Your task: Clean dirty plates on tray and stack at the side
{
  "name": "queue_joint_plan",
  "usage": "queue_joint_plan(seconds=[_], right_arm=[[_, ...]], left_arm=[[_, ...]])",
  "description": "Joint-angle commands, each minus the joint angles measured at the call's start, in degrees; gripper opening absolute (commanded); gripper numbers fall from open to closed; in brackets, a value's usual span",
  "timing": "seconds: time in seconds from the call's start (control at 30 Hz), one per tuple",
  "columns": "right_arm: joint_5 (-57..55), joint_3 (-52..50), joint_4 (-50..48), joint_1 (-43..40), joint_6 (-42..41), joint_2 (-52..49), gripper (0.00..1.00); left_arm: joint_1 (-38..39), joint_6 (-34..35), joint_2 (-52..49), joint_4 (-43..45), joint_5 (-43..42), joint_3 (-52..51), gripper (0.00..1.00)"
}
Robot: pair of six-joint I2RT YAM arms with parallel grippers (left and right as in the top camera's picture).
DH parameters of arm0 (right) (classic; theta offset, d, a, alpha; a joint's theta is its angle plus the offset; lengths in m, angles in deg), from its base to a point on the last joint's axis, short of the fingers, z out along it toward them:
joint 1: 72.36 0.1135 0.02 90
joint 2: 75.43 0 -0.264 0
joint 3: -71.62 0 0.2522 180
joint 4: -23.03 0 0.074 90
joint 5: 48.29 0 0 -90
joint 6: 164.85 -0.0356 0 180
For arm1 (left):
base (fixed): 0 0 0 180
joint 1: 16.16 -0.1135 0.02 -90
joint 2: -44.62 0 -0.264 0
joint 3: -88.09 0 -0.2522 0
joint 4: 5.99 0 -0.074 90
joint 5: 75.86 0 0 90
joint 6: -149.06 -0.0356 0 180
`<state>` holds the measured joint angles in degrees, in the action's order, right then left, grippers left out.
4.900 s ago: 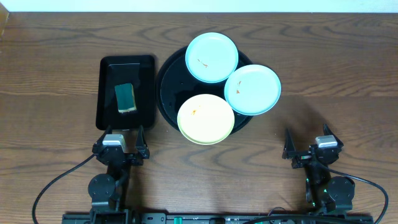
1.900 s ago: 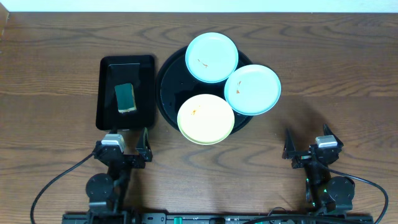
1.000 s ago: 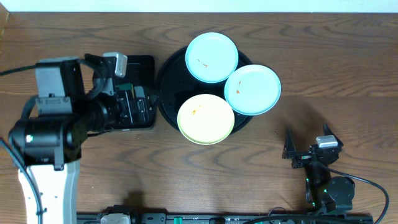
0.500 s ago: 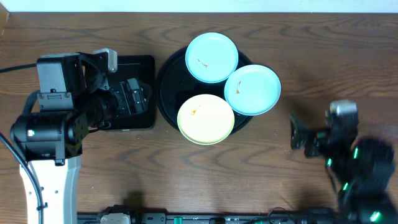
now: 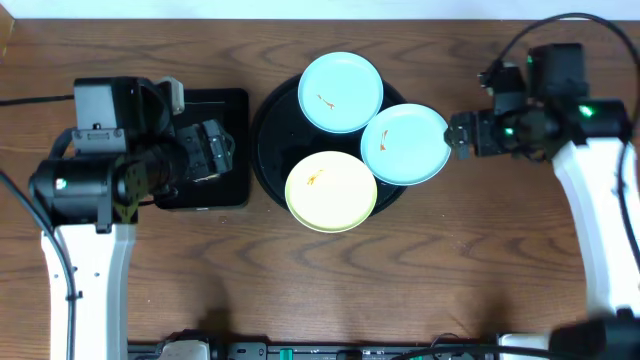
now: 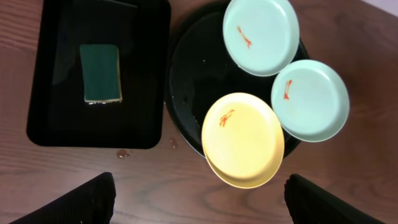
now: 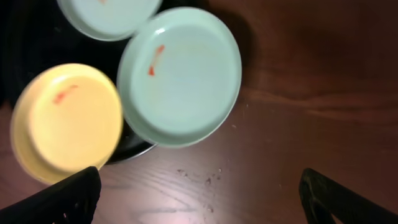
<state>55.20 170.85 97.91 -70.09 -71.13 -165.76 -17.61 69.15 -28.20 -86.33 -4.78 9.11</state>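
Nearest me, yellow plate (image 5: 331, 191), one orange smear, sits on the round black tray (image 5: 272, 140) and hangs over its near rim. Next out, right mint plate (image 5: 405, 144), also smeared orange, on the tray's right side and overhanging that rim. Its edge is right up against the yellow one; overlapping or just touching, can't tell. Farthest, second mint plate (image 5: 340, 92), smeared too, on the tray's far part, close beside the right one. So all three plates are on the round tray, which sits on the wood table (image 5: 300, 290). Just left of it, a rectangular black tray (image 6: 62, 118) holds one green sponge (image 6: 101, 73), yellow edge showing, lying flat. My left gripper (image 5: 212, 152) hovers over that rectangular tray, fingers spread wide, nothing between them. My right gripper (image 5: 458, 135) is well above the table, short of the right mint plate, fingers spread wide as well, gripping nothing. It doesn't touch the rim.
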Motion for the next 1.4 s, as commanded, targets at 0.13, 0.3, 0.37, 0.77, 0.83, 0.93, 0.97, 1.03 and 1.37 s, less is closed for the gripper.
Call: queue_joint_plan(seconds=[0.13, 0.3, 0.37, 0.77, 0.83, 0.93, 0.97, 1.03, 1.37], right_arm=[[0.26, 1.01, -5.01, -2.08, -0.31, -10.40, 0.75], [0.28, 1.01, -9.68, -2.47, -0.46, -16.15, 0.57], [0.28, 1.01, -11.15, -2.47, -0.48, -18.12, 0.57], [0.50, 0.98, -14.47, -1.27, -0.92, -25.09, 0.41], [0.59, 0.98, -14.91, -0.98, -0.94, -25.09, 0.40], [2.25, 0.96, -15.08, -0.35, -0.92, -25.11, 0.39], [2.45, 0.79, -15.13, -0.02, -0.92, -25.14, 0.38], [1.20, 0.00, -15.89, 0.50, -0.90, -25.14, 0.34], [-2.95, -1.84, -18.01, 1.05, -1.18, -25.14, 0.27]], left_arm=[[-0.24, -1.46, -3.87, -0.02, 0.87, 0.94, 0.87], [-0.24, -1.46, -6.51, -0.02, 0.87, 0.94, 0.87], [-0.24, -1.44, -7.48, -0.02, 1.31, 0.94, 0.87], [-0.24, -1.44, -10.47, 0.63, 3.80, 0.94, 0.87], [-0.24, -1.44, -10.51, 0.66, 4.72, 0.94, 0.87], [-0.24, -1.44, -10.56, 0.63, 6.21, 0.94, 0.87], [-0.24, -1.44, -10.56, 0.63, 6.40, 0.94, 0.87], [-0.24, -1.44, -10.58, 0.63, 6.58, 0.94, 0.87], [-0.24, -1.44, -10.58, 0.63, 6.58, 0.94, 0.87]])
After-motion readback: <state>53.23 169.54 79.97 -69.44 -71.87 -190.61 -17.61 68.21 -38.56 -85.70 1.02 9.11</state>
